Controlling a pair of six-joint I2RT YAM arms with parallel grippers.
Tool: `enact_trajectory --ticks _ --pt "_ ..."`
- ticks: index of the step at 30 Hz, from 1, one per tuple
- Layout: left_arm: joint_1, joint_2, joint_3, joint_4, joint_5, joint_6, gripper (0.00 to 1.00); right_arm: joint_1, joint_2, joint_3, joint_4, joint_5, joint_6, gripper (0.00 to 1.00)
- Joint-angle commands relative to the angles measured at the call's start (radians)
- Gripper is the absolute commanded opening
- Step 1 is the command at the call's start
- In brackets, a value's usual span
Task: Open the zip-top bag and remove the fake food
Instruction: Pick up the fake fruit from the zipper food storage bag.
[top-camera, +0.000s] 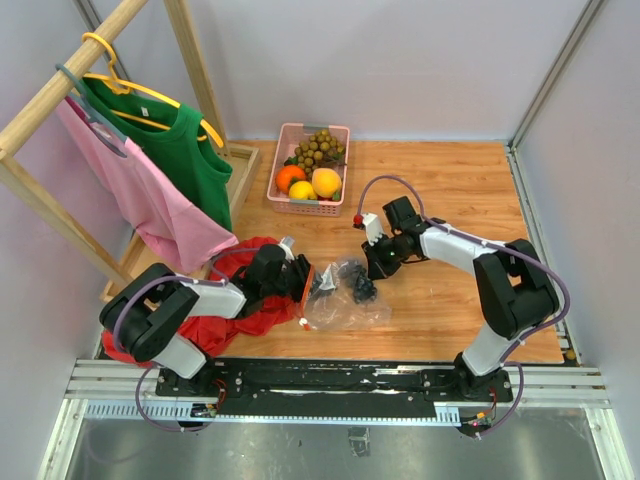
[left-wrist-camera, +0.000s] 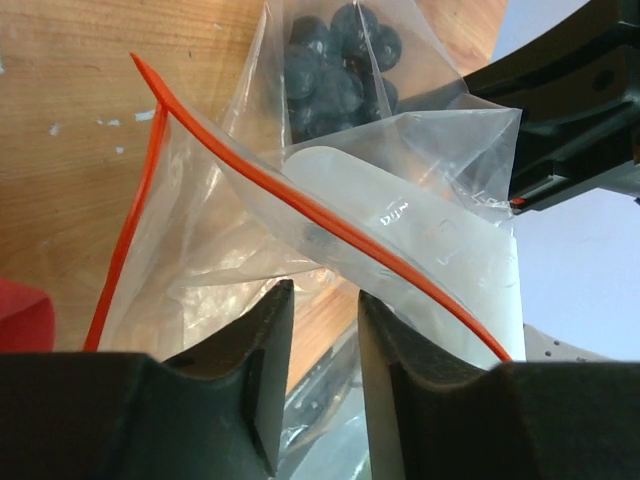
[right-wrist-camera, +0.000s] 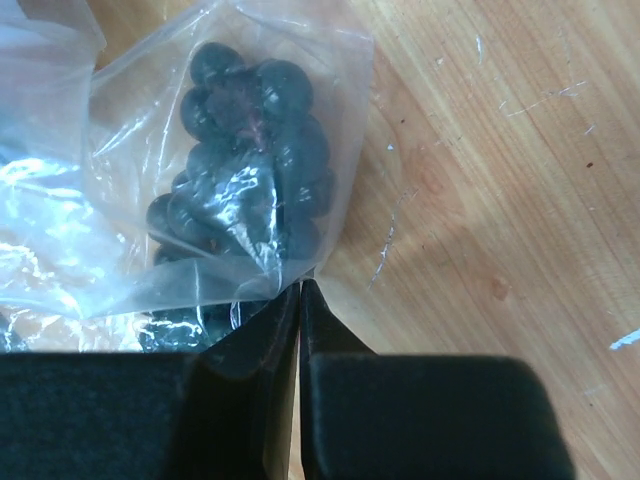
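The left gripper stands at the mouth of the zip-top bag, its 2 fingers apart with a clear gap between them. Thin film shows in that gap, but nothing looks pinched. The right gripper is closed at the bag's far end, and a fold of the plastic appears caught between its tips.

The bag lies on the table, in the middle toward the near edge, stretched between the 2 grippers. Its orange-red zip strip has parted into 2 separate lines, so the mouth is open. Inside, toward the closed end by the right gripper, sits the dark purple bunch, fully wrapped in plastic.

The pink basket is at the far edge of the table, well apart from the bag. It holds 4 pieces of fake food: a tan-brown bunch, an orange, a lemon and a yellow-orange fruit. A red cloth lies bunched at the near left corner, under the left arm.

I judge the opening step done and the emptying still to be done. The purple bunch is the only piece I can see in the bag, and it still has to come out through the mouth.
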Motion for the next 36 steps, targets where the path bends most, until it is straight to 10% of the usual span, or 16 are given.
enact_trajectory --ticks 1,24,36 --pt "-0.012 0.029 0.034 0.061 0.056 -0.009 0.33 -0.002 0.024 0.009 0.009 -0.039 0.060 0.03" --pt "-0.018 0.179 0.136 0.022 0.129 0.037 0.50 0.056 0.109 0.041 0.058 -0.254 0.217 0.03" --pt "-0.018 -0.020 0.170 -0.300 0.014 0.165 0.34 0.056 0.110 0.041 0.052 -0.206 0.204 0.03"
